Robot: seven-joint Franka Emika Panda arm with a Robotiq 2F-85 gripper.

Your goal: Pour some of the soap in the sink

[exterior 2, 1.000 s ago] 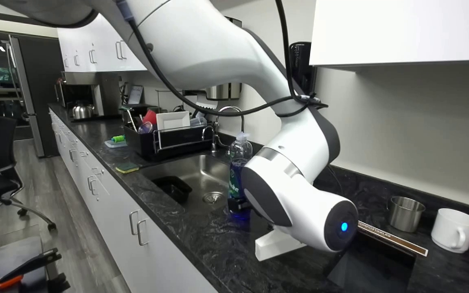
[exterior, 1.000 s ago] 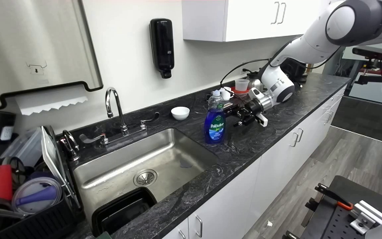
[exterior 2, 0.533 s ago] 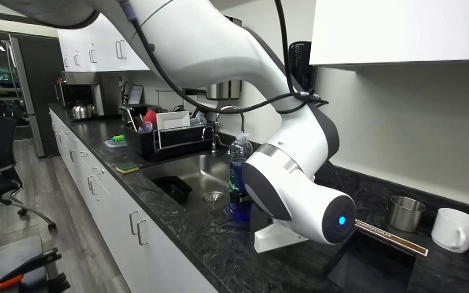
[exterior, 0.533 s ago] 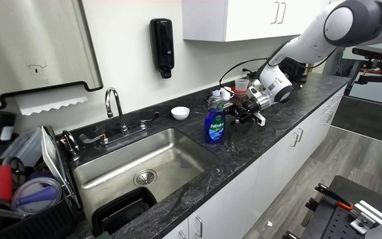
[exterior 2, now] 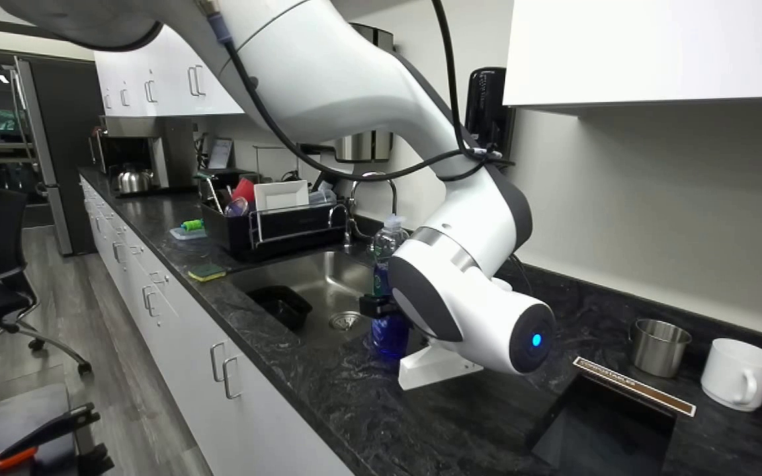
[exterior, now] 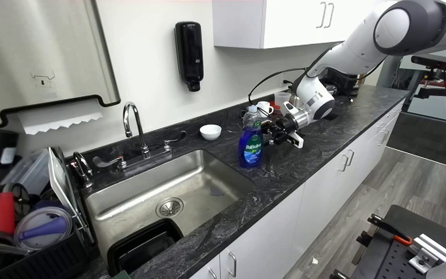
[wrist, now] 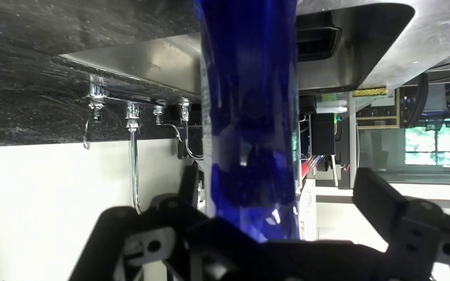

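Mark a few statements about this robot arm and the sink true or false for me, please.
1. The soap bottle stands upright on the counter. True.
2. The soap bottle's top is uncovered. False: a pale cap sits on it.
3. A black tub sits in the sink. True.
4. The sink is full of water. False: bare steel and the drain show.
5. The gripper is open. True.
6. The gripper holds the soap bottle above the sink. False: the soap bottle is on the counter.

Dark counter (exterior: 285, 168): soap bottle (exterior: 251, 141) upright, white bowl (exterior: 210, 133), dish rack (exterior 2: 225, 231).
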